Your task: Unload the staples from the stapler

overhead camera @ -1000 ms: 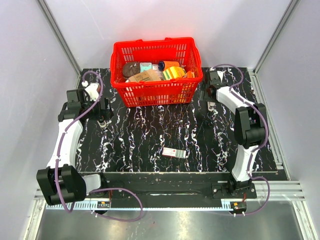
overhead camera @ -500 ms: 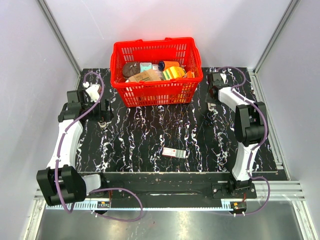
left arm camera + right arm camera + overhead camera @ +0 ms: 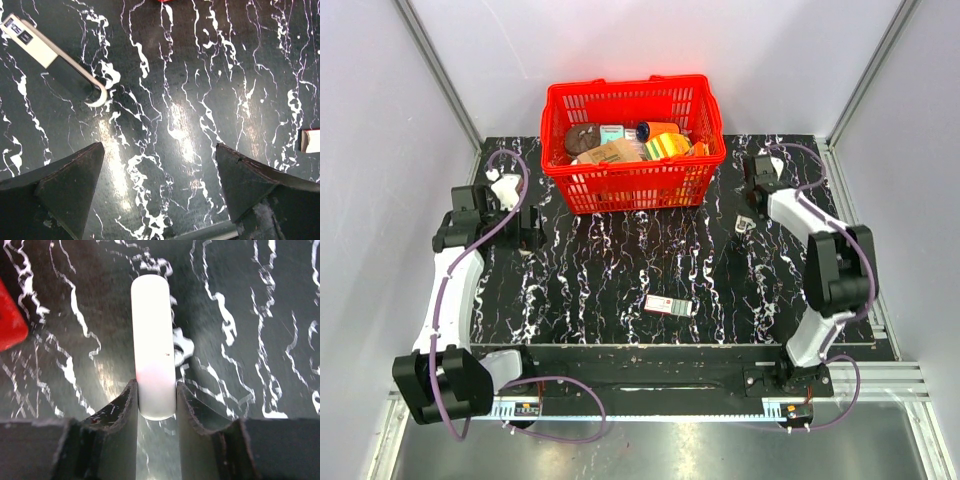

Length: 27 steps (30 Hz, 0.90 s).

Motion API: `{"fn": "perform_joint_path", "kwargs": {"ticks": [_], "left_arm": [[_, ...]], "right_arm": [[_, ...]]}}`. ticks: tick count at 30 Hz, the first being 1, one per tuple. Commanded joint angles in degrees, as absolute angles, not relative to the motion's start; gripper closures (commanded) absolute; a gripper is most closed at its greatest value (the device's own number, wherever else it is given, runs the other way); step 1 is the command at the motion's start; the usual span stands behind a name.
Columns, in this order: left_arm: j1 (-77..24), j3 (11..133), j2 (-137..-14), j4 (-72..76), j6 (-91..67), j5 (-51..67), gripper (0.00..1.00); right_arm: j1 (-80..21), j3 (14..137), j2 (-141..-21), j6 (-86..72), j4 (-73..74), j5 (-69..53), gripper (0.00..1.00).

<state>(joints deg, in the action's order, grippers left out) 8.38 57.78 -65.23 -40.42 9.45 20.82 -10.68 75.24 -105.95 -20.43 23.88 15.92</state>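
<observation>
No wording legible anywhere, white label (image 3: 20,31) with small dark printed blocks on a slim white-and-black object (image 3: 50,56), too small to read, red-black-white box (image 3: 668,305) and packets (image 3: 620,152) in the red basket (image 3: 635,185) printed but blurred

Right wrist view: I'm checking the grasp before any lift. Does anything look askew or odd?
The right tool clamps the plain white rounded oblong piece only at its near end, so most of its length sticks out past the fingers. It lies straight between them; nothing looks spilled or damaged.
</observation>
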Motion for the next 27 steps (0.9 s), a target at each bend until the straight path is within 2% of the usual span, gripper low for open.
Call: {"fn": "perform_joint_path", "kwargs": {"ticks": [1, 7, 11, 16, 21, 27], "left_arm": [[8.79, 61.61, -63.02, -45.34, 10.81, 21.71, 0.01], [9.05, 64.51, -59.77, -52.9, 12.48, 24.87, 0.01], [9.05, 65.74, -57.4, -56.51, 13.88, 27.59, 0.01], [9.05, 64.95, -56.16, -60.81, 19.58, 32.59, 0.01], [9.05, 61.09, -55.2, -63.98, 28.37, 36.82, 0.03], [9.14, 61.0, -55.64, -66.97, 37.6, 39.2, 0.02]], "right_arm": [[-11.77, 68.4, -90.65, -25.13, 23.65, 13.37, 0.87], [-19.14, 58.9, -75.69, -29.79, 24.69, 9.49, 0.92], [-29.5, 56.87, -71.11, -34.35, 26.36, 11.16, 0.96], [-41.28, 56.51, -69.26, -41.3, 25.41, 10.81, 0.97], [-51.4, 60.72, -74.34, -44.91, 22.42, 12.39, 0.98], [-59.93, 71.87, -89.53, -46.58, 19.07, 12.48, 1.0]]}}
